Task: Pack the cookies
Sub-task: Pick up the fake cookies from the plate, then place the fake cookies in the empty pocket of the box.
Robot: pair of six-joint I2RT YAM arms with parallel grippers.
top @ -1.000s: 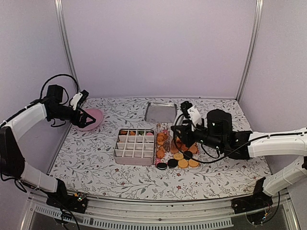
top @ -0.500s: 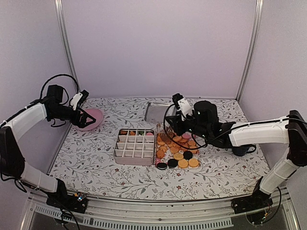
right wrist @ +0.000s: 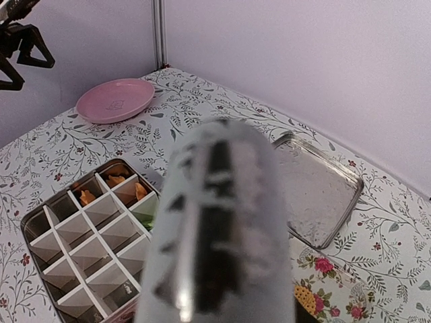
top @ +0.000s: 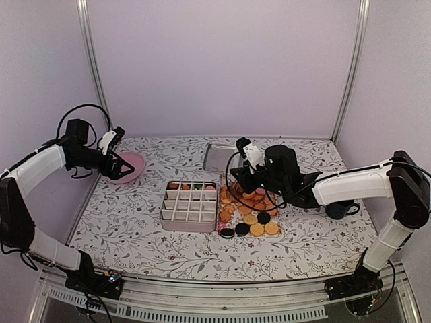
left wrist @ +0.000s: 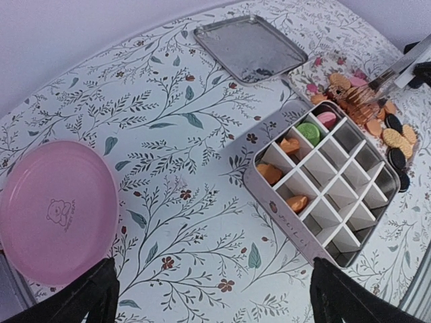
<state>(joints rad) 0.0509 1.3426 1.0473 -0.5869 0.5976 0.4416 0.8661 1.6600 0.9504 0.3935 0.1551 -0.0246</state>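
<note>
The cookies (top: pixel 252 206) lie in a loose pile on a floral mat to the right of the divided tin (top: pixel 190 205); most are golden-orange and a few are black. A few orange cookies (left wrist: pixel 269 173), a green one (left wrist: pixel 308 130) and a pink one (left wrist: pixel 326 119) sit in the tin's far compartments. My right gripper (top: pixel 259 176) is shut on metal tongs (left wrist: pixel 390 73), whose tips hang over the pile's back left edge. The tongs (right wrist: pixel 219 229) fill the right wrist view and hide the fingers. My left gripper (top: pixel 120 163) hovers open beside the pink plate, holding nothing.
A pink plate (top: pixel 128 166) lies at the back left. The tin's metal lid (top: pixel 223 157) lies flat behind the tin. A dark mug (top: pixel 339 210) stands at the right, under the right arm. Walls and frame posts close the back and sides.
The right arm has swung left and back with the tongs, from above the middle of the pile to its back left edge near the tin. The left arm has not moved.
</note>
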